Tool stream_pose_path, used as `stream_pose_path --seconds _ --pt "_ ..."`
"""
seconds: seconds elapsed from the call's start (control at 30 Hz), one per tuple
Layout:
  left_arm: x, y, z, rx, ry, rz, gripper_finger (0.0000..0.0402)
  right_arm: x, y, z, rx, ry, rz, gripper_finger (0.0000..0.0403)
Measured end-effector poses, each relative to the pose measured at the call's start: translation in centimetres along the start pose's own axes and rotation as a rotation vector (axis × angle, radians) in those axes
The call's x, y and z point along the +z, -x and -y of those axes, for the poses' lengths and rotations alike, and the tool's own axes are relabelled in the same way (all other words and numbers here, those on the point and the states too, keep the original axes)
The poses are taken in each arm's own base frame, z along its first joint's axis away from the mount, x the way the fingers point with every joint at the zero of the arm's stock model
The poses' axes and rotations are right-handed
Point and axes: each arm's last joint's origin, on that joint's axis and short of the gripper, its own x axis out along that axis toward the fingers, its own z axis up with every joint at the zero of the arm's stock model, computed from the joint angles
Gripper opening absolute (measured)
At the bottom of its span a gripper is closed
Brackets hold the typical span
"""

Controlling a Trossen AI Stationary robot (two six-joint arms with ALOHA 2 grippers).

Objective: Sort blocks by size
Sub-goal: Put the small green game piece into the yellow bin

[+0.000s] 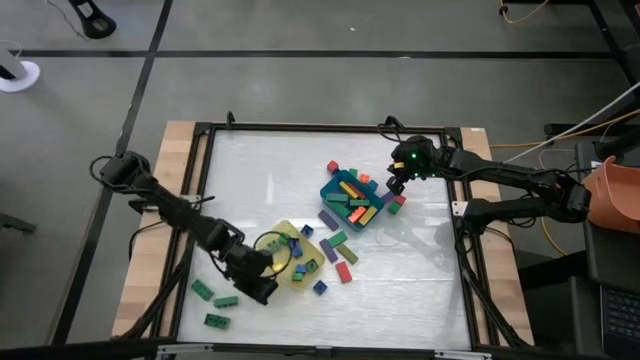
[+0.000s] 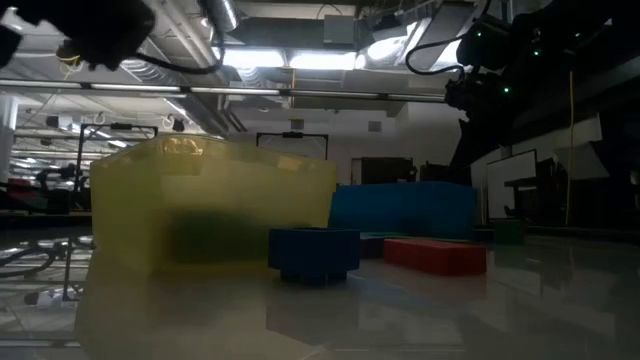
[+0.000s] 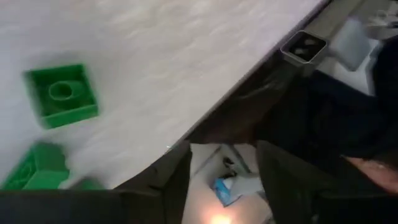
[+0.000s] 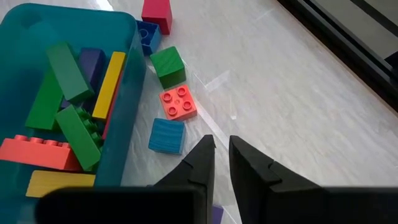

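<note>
The blocks lie scattered on the white table. Long bars fill the teal-blue tray (image 1: 334, 190), which also shows in the right wrist view (image 4: 127, 43). Short blocks lie in the yellow tray (image 1: 287, 235). Three green blocks (image 1: 216, 302) lie near the table's near left corner; all three show in the left wrist view (image 3: 62, 96). My left gripper (image 1: 258, 285) (image 3: 224, 180) hovers open and empty between the yellow tray and these green blocks. My right gripper (image 1: 395, 183) (image 4: 221, 155) is shut and empty, above the table beside the teal tray's right side, near a blue cube (image 4: 166, 135).
Loose purple, green, red and blue blocks (image 1: 335, 245) lie between the two trays. A red cube (image 4: 155, 12), a blue block (image 4: 148, 34), a green cube (image 4: 168, 65) and an orange-red square block (image 4: 178, 104) lie beside the teal tray. A dark frame (image 1: 205, 200) rims the table.
</note>
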Motion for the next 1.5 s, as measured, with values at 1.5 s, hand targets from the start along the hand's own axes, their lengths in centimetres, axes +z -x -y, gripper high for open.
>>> stream_pose_path --seconds 1.5 --pt "-3.2 -3.2 -2.7 0.180 -0.035 0.399 0.0169 0.0 0.0 0.0 0.000 -0.001 0.000 0.0051"
